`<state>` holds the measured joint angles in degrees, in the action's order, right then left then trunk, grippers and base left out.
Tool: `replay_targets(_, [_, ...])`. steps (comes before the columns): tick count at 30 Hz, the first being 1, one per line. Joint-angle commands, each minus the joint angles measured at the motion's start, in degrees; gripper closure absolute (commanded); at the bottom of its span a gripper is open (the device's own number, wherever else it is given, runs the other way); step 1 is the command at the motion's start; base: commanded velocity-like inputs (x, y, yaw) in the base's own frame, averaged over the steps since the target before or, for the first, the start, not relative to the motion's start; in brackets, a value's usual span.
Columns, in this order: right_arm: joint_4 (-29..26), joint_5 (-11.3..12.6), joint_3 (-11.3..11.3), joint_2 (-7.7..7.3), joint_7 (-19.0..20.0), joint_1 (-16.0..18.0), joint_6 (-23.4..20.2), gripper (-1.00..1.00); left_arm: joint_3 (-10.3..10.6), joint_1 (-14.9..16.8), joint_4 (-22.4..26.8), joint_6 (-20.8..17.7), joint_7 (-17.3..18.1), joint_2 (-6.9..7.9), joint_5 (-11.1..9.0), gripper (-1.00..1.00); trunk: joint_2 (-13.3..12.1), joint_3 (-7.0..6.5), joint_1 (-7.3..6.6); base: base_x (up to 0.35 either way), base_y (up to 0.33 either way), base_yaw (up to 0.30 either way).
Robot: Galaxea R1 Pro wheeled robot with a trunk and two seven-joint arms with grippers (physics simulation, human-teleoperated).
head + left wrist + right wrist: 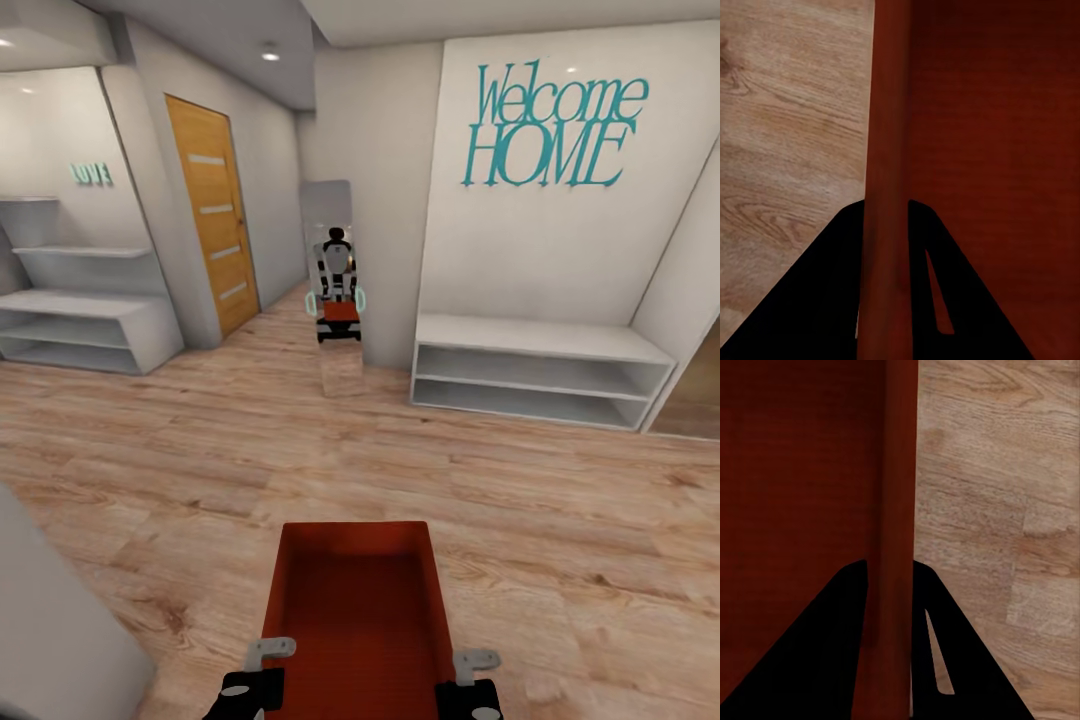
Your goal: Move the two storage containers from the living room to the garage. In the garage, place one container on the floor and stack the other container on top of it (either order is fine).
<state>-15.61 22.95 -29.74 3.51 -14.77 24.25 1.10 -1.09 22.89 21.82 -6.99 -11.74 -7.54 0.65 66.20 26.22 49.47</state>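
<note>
Carrying one bin (352, 600) low in the frame's centre, the robot has its left tool (262, 668) clamped on the bin's left wall and its right tool (470, 675) clamped on the right wall. Judging by the wood-plank floor (560, 520), door (212, 225) and mirror (335, 290), the garage is not reached; both placing and stacking remain.

The storage container (350, 600) is plain orange-red — darker inside. The floor (560, 520) shows light wood-plank grain. The walls (540, 250) are white, the lettering (550, 125) teal, the door (212, 215) honey-orange — pale-striped.
</note>
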Motion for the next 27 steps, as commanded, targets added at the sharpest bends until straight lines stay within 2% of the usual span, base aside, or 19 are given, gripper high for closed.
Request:
replay_targets(1, [0.06,0.34,-0.32,0.01,-0.26,0.09,0.22,1.0,3.64,-0.04,-0.02,-0.31,-0.22,-0.1,-0.57,1.0,0.03,0.06,0.03,0.322,0.0,0.0])
replay_targets(11, [0.06,0.34,-0.32,0.01,-0.35,0.09,0.17,1.0,3.64,-0.04,-0.01,-0.31,-0.22,-0.11,-0.57,1.0,0.03,0.06,0.03,0.322,0.0,0.01])
replay_targets(27, [0.05,0.34,-0.34,0.01,-0.32,0.09,0.22,1.0,3.64,-0.04,0.02,-0.31,-0.22,-0.11,-0.57,1.0,0.03,0.06,0.03,0.322,0.0,0.223])
